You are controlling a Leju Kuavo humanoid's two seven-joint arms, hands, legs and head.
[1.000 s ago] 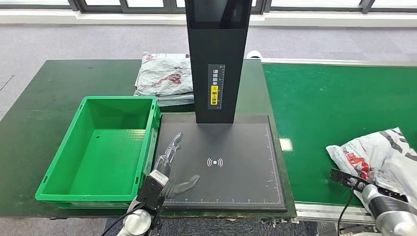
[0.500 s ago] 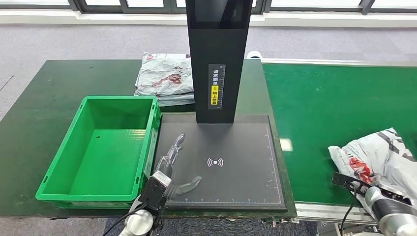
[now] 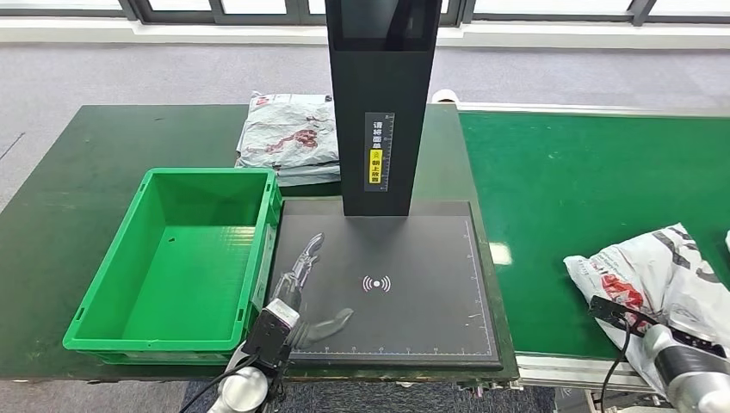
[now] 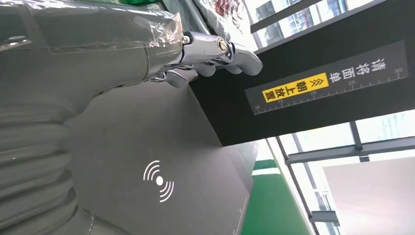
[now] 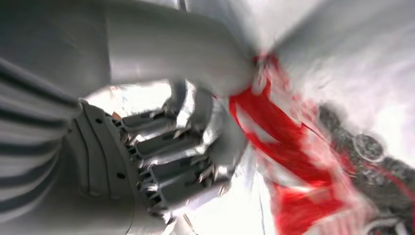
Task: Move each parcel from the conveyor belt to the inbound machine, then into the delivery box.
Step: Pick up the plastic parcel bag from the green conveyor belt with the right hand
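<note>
Fingers (image 5: 181,161) of the right hand (image 5: 161,147) are curled in against the grey-white plastic mailer parcel with red print (image 3: 663,275); the right wrist view is blurred, but the film appears bunched in the grasp, so the hand is judged to be holding it. This parcel lies on the green conveyor belt (image 3: 585,189), at its near right corner.

Left hand (image 3: 301,288) hovers open and released, holding nothing, above the black scanning plate of the inbound machine (image 3: 405,258), near that plate's left edge and beside the green plastic delivery box (image 3: 185,258), which holds no parcel.

A second grey printed mailer bag (image 3: 288,138) rests on the dark green tabletop (image 3: 86,172) toward its far edge, behind the box.

Assessment: the parcel looks soft, light and slack, with slippery film. It will sag and fold when lifted. A gathered fold of film, or the fuller middle, offers the safest hold; a loose corner may slip out.
</note>
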